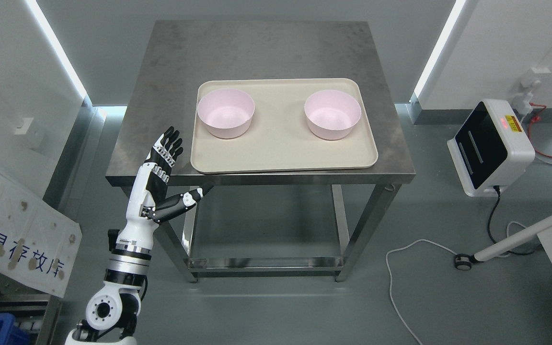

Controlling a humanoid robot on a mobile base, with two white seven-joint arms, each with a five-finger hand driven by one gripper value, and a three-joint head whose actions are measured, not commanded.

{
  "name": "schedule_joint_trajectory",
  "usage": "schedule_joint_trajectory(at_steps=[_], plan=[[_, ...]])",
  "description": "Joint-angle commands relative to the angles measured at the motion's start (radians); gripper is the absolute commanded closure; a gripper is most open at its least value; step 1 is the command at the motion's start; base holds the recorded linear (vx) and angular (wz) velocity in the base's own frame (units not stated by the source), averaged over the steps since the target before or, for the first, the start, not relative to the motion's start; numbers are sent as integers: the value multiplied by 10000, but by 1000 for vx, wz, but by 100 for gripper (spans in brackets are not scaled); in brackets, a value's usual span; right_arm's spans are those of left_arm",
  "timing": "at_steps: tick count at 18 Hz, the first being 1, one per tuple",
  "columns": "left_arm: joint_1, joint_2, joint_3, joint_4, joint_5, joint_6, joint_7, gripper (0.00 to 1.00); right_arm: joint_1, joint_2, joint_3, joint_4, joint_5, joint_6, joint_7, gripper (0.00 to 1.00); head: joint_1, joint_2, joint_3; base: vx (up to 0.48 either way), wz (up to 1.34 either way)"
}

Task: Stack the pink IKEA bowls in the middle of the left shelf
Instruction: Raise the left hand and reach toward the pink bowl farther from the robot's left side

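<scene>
Steel table point(266, 52) (grey floor point(276, 311)); cream tray point(281, 153)

The counter point(261, 48) is dull brushed metal with smudges, the tray point(283, 153) matt beige plastic, both bowls — left point(225, 113), right point(332, 114) — smooth pink plastic.

Two pink bowls point(225, 113) point(332, 114) (one tray point(283, 155))
</scene>
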Motion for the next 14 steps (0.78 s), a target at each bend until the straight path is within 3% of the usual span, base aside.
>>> schedule_joint_trajectory(at_steps=[1,5,9,11,14], plan=[[23,169,-134,6,-8,-41,-49,0,291,-175,-108,-337,-536,63,6,0,0,0,0,0,0],[-817,169,-12,173,-8,112,27,0,291,-175,-107,-337,-536,63,6,0,0,0,0,0,0],[-2810,169,-256,1092,-587,1673,-110,0,291,-175,-123,-337,-536,63,6,0,0,0,0,0,0],[-4095,169,-608,2070,-1644,1845,-537,0,291,-175,-123,-337,-536,48,6,0,0,0,0,0,0],[-5663,169,-824,3513,-1834,2227,-770,1,291,-175,-123,-337,-536,48,6,0,0,0,0,0,0]])
